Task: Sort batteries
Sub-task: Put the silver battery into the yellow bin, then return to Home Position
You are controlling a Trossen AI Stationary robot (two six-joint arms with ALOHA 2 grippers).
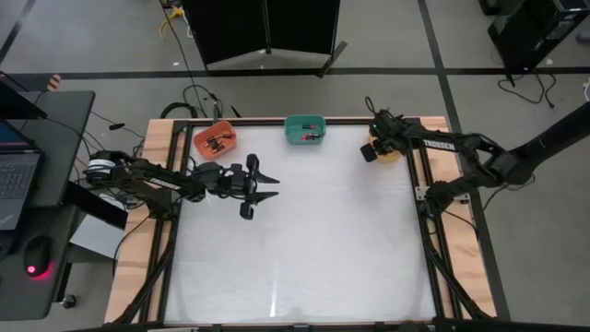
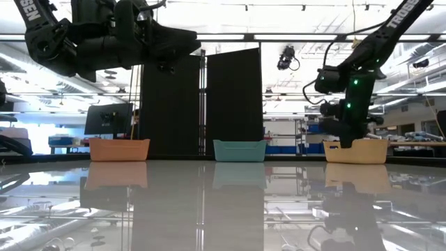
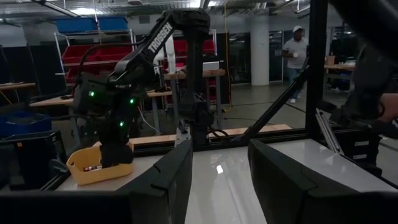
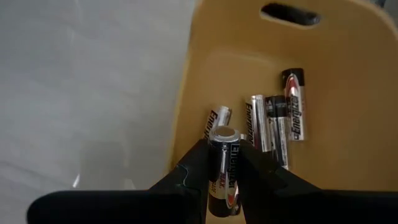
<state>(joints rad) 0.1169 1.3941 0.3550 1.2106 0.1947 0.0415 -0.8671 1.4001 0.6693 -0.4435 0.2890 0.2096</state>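
Right gripper (image 4: 224, 177): clamped on one battery (image 4: 224, 168), holding it upright over the yellow bin (image 4: 323, 81) at the far right corner of the table (image 1: 304, 240). The spot suggests a drop into this bin, since the battery in the grip looks much like those already lying there.
Batteries in the yellow bin (image 4: 273, 121): a few silver-and-dark ones lie side by side on the floor of the bin, just beyond the held one, probably one sorted kind.
Left gripper (image 1: 261, 187): fingers spread apart and holding nothing, hanging above the table near the far left, just in front of the orange bin (image 1: 217, 140). It seems to wait while the other arm finishes.
Orange bin contents: small dark pieces (image 1: 218, 143) lie inside, most likely batteries; their kind cannot be made out.
Teal bin (image 1: 304, 128): at the middle of the far edge, with a few small reddish and dark pieces (image 1: 309, 137) inside, too tiny to tell apart.
Table surface: no loose battery can be picked out on it in the high view, so the sorting looks close to its end.
Hidden: the near wall of the yellow bin is cut off in the right wrist view; the low view shows only the bins' outer walls.
Room: a person (image 3: 295, 53) stands far behind the table, apart from the work.
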